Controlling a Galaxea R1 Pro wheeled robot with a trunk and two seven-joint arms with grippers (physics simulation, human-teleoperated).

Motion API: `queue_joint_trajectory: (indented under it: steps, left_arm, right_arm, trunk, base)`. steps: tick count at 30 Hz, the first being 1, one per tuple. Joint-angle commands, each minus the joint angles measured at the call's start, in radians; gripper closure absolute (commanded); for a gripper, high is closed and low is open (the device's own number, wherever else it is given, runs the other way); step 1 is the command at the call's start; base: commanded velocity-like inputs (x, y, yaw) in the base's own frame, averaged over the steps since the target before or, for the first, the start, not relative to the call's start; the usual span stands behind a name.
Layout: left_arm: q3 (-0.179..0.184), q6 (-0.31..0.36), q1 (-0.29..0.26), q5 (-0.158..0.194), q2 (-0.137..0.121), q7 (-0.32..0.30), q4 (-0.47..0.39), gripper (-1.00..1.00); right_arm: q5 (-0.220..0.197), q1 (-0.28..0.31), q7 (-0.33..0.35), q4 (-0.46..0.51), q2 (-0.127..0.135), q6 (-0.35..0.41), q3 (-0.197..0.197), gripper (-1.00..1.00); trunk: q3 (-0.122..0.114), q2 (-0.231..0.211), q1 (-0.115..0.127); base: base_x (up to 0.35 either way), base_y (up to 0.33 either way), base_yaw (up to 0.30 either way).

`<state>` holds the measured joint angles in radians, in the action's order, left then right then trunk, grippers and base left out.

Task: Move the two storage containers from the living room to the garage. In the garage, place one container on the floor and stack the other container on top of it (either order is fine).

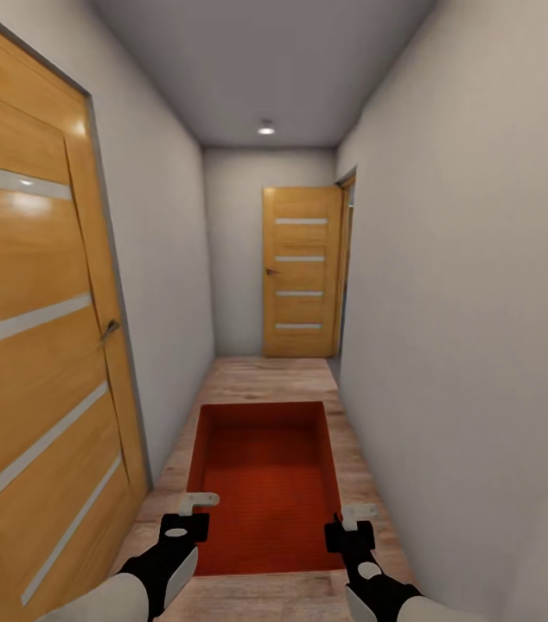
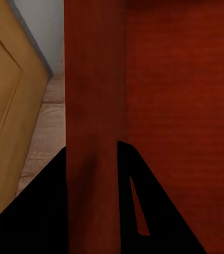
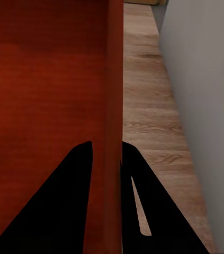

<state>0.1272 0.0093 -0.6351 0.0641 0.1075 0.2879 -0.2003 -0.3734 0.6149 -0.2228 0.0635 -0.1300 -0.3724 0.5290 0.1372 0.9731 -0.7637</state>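
I see a narrow hallway (image 1: 265, 86) with a wooden door (image 1: 300, 272) far ahead of my grippers. Between them hangs one storage container (image 1: 265, 484); left gripper (image 2: 93, 211) and right gripper (image 3: 107, 211) each clamp a side wall.

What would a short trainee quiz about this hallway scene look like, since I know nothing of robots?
1. True or false: the storage container is held by both grippers.
2. Which part does the left gripper clamp? A) the container's side wall B) a door handle C) the container's bottom
3. Fill in: the open door at the corridor's far end is made of ____ with pale stripes.

Key:
1. True. The left gripper and the right gripper each have their jaws on either side of a wall of the container.
2. A
3. wood
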Motion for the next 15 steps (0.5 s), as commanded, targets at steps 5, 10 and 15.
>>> queue_joint_trajectory:
  steps: [5,10,15]
  left_arm:
    - [-0.028,0.001,-0.002,0.051,0.003,-0.009,-0.015,1.0]
    - [-0.028,0.001,-0.002,0.052,0.003,-0.01,-0.015,1.0]
    - [-0.029,0.001,-0.002,0.052,0.003,-0.01,-0.015,1.0]
  right_arm:
    - [-0.002,0.0,0.005,-0.001,-0.001,0.001,0.013,1.0]
    - [-0.002,0.0,0.005,-0.001,-0.002,0.001,0.013,1.0]
    - [-0.002,0.0,0.005,-0.001,-0.002,0.001,0.013,1.0]
  trunk:
    - [0.002,0.001,-0.001]
    - [0.002,0.001,-0.001]
    - [0.002,0.001,-0.001]
  base:
    - [0.321,0.0,0.0]
    - [0.321,0.0,0.0]
    - [0.321,0.0,0.0]
